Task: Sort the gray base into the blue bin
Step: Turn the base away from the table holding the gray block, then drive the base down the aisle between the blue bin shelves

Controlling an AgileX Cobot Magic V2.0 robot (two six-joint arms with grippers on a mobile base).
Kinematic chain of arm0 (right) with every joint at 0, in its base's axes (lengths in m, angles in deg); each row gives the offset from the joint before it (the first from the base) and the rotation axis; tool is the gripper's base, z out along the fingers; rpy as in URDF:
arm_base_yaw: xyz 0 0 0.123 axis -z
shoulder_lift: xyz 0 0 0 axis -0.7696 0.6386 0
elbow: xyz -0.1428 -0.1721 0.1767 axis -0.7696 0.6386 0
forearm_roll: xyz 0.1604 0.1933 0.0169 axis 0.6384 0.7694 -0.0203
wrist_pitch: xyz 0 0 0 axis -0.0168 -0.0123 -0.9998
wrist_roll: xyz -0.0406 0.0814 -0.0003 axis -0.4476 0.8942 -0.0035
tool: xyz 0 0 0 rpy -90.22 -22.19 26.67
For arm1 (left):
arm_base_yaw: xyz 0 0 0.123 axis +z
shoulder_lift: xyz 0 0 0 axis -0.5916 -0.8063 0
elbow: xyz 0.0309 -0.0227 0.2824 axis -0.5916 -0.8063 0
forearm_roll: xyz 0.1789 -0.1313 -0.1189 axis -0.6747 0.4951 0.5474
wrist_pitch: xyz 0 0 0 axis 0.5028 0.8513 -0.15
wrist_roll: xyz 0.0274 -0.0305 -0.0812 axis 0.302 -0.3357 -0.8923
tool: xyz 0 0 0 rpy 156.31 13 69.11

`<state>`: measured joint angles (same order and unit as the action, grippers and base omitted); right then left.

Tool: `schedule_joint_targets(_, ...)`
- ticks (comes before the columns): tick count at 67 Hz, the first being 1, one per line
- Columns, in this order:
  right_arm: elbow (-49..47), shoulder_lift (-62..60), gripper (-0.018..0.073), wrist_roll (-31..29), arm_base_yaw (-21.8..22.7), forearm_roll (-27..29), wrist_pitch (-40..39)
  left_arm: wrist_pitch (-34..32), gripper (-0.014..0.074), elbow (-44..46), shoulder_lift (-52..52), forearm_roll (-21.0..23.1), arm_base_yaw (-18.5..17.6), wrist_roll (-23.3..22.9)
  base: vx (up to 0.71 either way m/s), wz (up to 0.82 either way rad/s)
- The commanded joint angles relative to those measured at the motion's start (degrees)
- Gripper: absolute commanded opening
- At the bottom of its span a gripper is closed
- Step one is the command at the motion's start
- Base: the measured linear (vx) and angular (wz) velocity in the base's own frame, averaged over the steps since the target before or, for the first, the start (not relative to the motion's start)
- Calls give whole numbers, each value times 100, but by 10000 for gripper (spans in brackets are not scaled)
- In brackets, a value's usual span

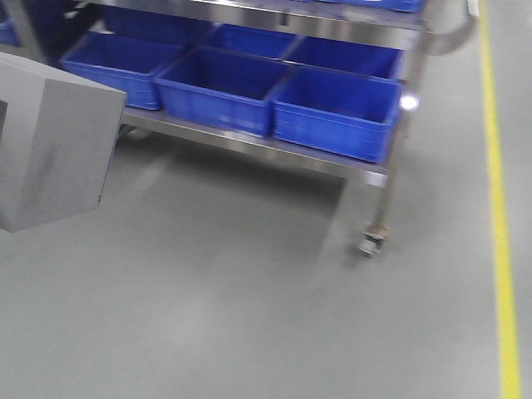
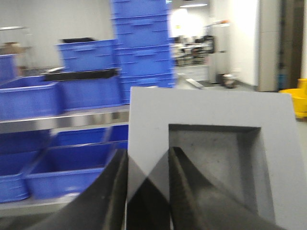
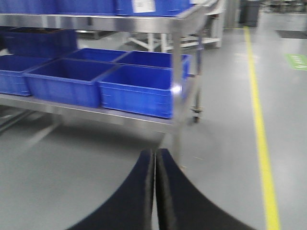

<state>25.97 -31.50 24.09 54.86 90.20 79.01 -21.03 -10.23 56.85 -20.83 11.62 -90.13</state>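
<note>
We judged the job half done: our left hand (image 2: pixel 147 160) was clamped on the base (image 1: pixel 50 137), in the air at nine o'clock, well apart from the bins (image 1: pixel 212 108) at twelve, with our right hand (image 3: pixel 154 155) pressed together, empty.

Motion blur smears all three views; overhead light falls evenly on the smooth gray floor (image 1: pixel 249 316); a white glare spot marks the shiny steel cart post (image 1: pixel 408 102); the room behind the matte gray recessed block (image 2: pixel 211 110) is overexposed.
</note>
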Motion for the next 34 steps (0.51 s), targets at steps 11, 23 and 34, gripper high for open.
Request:
schedule_joint_targets(11,5,18,-5,-72,10,-49,-425,-625,-6,180,-22,53,-30,-78,23,79)
schedule_joint_targets(23,5,18,-5,-72,10,-49,-425,-631,-6,180,-22,53,-30,-78,23,83)
schedule_joint_targets(34,5,18,-5,-72,10,-49,-425,-637,-6,180,-22,53,-30,-78,24,75)
